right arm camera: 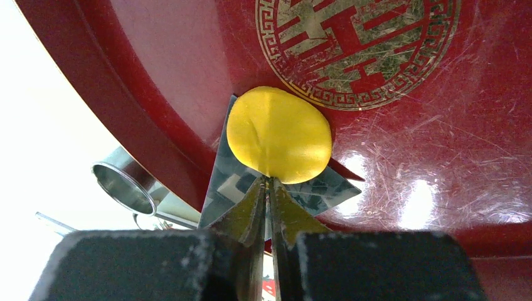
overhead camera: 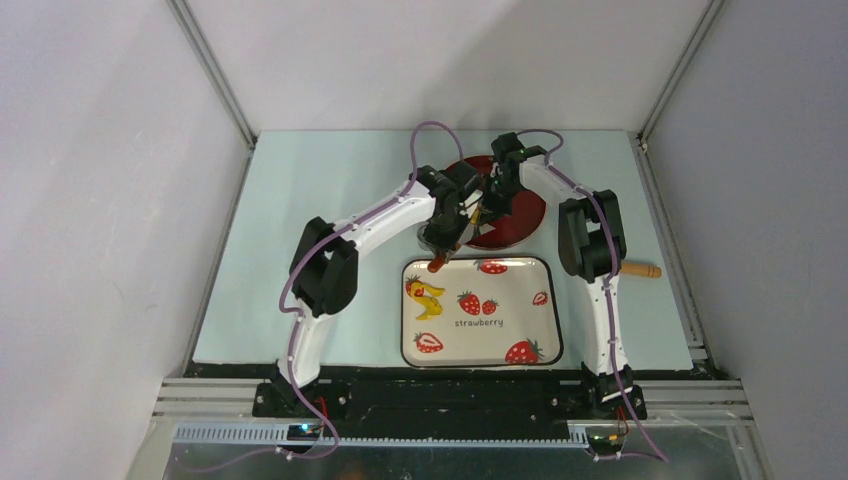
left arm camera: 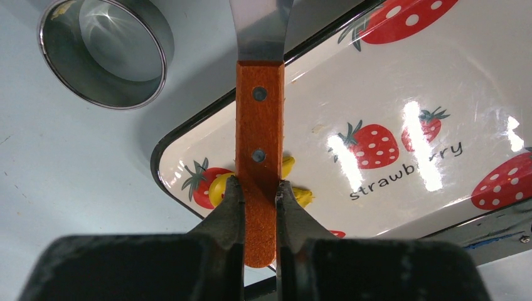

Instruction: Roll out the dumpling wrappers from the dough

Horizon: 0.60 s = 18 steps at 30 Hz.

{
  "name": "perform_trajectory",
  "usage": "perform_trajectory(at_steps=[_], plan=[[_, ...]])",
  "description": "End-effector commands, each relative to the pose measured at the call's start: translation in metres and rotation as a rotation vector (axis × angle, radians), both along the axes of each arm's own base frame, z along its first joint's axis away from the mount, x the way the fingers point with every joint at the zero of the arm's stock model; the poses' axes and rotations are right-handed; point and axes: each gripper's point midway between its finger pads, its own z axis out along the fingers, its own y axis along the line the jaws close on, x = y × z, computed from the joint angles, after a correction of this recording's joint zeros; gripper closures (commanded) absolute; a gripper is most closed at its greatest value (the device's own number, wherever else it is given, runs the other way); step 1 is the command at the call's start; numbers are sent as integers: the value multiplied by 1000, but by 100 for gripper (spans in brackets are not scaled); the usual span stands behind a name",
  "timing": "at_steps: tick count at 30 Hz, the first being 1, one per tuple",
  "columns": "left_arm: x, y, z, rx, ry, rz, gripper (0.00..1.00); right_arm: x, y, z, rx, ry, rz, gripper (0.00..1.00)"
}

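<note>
A round yellow dumpling wrapper (right arm camera: 279, 133) rests on the metal blade (right arm camera: 223, 169) of a spatula, just above the red plate (right arm camera: 401, 144). My right gripper (right arm camera: 268, 182) is shut on the wrapper's near edge. Over the tray's back left corner, my left gripper (left arm camera: 259, 185) is shut on the spatula's orange wooden handle (left arm camera: 259, 125). Irregular yellow dough (left arm camera: 216, 188) lies at the left end of the strawberry tray (left arm camera: 401, 81), partly hidden behind the handle and fingers. From above, both grippers meet at the plate's left edge (overhead camera: 470, 215), and the dough (overhead camera: 427, 297) shows on the tray.
A metal ring cutter (left arm camera: 103, 53) stands on the table left of the plate, close to the tray's back left corner. The wooden roller (overhead camera: 640, 270) lies to the right of the tray, behind my right arm. Grey walls enclose the table on three sides.
</note>
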Motion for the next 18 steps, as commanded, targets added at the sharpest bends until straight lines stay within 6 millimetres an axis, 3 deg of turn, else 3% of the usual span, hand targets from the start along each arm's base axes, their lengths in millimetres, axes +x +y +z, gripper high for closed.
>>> perform_trajectory(at_steps=[1,18], plan=[[3,0,23,-44,-45,-11,100,6,-1,-7,-35,-7,3,90],[-20,16,43,-41,-56,-1,100,5,-3,-13,-62,9,-4,90]])
